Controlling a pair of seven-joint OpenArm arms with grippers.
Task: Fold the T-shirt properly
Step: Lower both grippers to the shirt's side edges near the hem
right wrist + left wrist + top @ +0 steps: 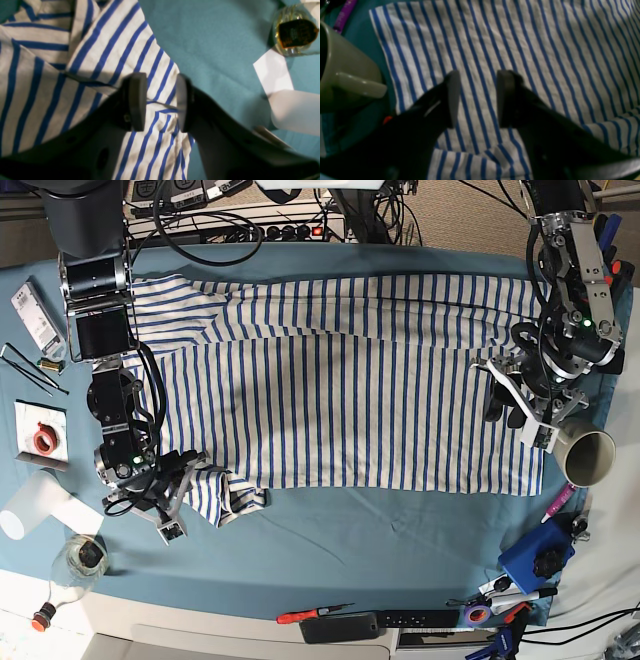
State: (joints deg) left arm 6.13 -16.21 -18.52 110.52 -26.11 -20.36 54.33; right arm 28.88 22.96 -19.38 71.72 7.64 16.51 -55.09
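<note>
Our white cotton T-shirt with thin blue stripes (340, 380) lies spread across the middle of the base view on the teal tablecloth (380, 550), 1 sleeve bunched at lower left. Our right gripper (161, 102) hangs with jaws apart over that sleeve's edge, clamping nothing. Our left gripper (477, 98) stands released above the hem, beside the olive-green ceramic mug (347, 75). We should pinch only the top layer and keep clear of the mug.

- T-shirt (520, 62): soft matt knit cloth, faintly wrinkled, under the left gripper (477, 100).
- Tablecloth (212, 37): matt, felt-like weave, right of the right gripper (161, 102).
- Mug (342, 72): smooth glazed sheen, left of the left gripper.
- Gripper fingers (136, 100): matt dark plastic.
</note>
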